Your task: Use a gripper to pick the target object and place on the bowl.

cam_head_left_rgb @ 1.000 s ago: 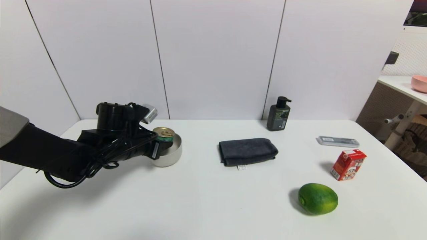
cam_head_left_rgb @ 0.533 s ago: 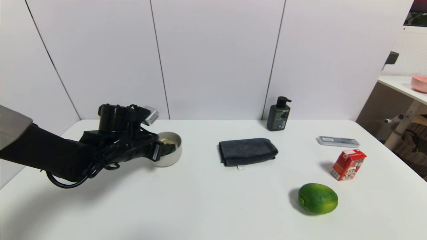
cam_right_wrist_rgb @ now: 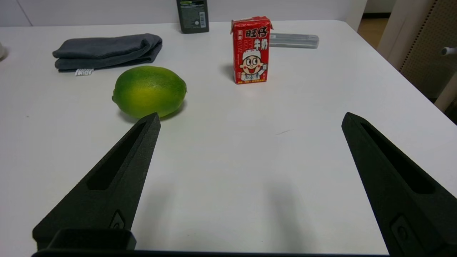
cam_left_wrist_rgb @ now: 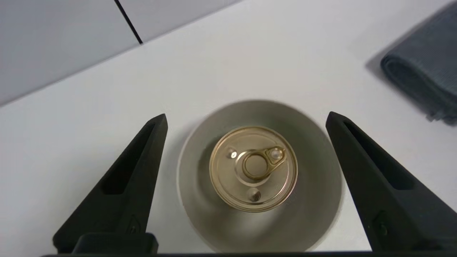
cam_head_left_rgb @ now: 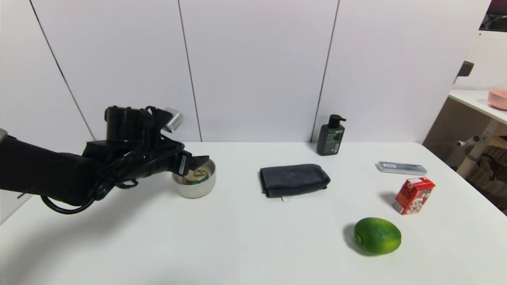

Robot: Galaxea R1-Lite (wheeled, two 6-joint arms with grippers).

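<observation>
The tin can with its gold pull-tab lid stands upright inside the off-white bowl at the table's far left. In the left wrist view the bowl's wall rings the can. My left gripper hovers just above the bowl, open and empty, its two black fingers spread wider than the can. My right gripper is open and empty over bare table near the front right; it does not show in the head view.
A folded dark grey cloth lies mid-table. A dark pump bottle stands at the back. A grey flat case, a red carton and a green oval fruit sit at the right. A pink bowl rests on a side table.
My left gripper lowered the can into the bowl, let go of it, then rose and drew back a little to the left. The can now stands free in the bowl.
</observation>
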